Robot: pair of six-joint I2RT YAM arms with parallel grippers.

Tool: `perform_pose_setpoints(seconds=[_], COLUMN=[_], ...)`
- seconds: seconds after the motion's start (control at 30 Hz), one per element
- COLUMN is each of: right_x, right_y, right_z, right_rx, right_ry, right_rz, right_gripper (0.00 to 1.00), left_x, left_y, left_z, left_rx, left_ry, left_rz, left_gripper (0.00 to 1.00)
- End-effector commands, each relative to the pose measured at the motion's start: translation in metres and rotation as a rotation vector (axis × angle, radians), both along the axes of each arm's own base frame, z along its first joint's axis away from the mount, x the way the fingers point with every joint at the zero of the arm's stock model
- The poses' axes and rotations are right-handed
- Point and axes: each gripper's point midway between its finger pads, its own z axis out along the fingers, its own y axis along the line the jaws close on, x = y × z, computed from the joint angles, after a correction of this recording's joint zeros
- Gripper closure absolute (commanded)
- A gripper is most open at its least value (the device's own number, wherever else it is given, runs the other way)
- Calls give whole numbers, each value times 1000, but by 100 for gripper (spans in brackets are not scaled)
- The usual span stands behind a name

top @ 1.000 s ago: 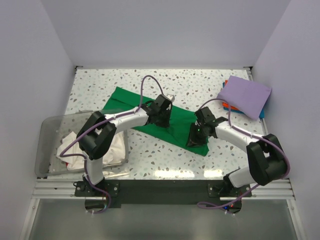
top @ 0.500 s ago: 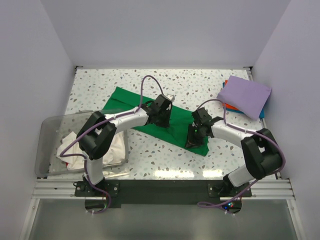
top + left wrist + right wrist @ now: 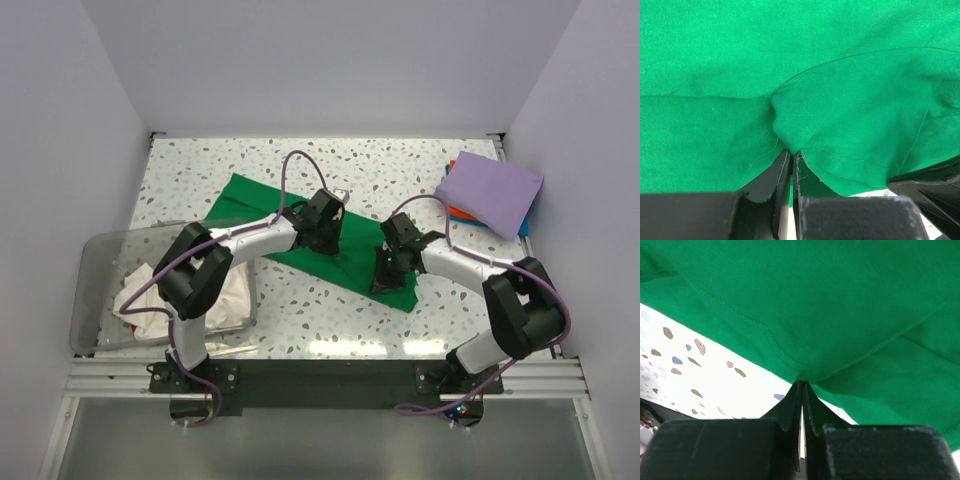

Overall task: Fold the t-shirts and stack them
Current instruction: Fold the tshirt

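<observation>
right gripper (image 3: 801, 386): newly clamped on green t-shirt (image 3: 245, 198) hem | left gripper (image 3: 791, 154): pinching it | 2 o'clock: lavender t-shirt (image 3: 490, 190)

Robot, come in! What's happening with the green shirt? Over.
Jaws shut on green t-shirt: left gripper, right gripper. Folded lavender t-shirt far right, not in the way.

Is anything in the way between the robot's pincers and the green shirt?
No, nothing visible is in the way. The left pincer and the right pincer are each shut right on the green t-shirt, pinching a bit of its cloth.
</observation>
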Motion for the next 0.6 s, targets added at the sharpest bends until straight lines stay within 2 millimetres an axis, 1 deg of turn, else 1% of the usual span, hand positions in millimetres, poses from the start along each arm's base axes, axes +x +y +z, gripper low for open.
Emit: perform_pose_setpoints(seconds=[0.0,0.13,0.47,0.57], right_x=[11,7,-8,-12], right_y=[0,-3,-1,-2], right_z=[21,28,25,25], right_rx=[-4,-7,14,13], right_ry=[-70,-70,-17,-5], right_rz=[-9,-10,16,22], right_gripper=[100,100,100,100], left_x=[7,10,11,10], left_y=[-3,2,5,4], left_z=[10,11,14,14], left_rx=[4,29,56,55], left_ry=[-40,-55,-61,-53], left_rz=[-20,-7,-10,-23], left_gripper=[95,95,94,88])
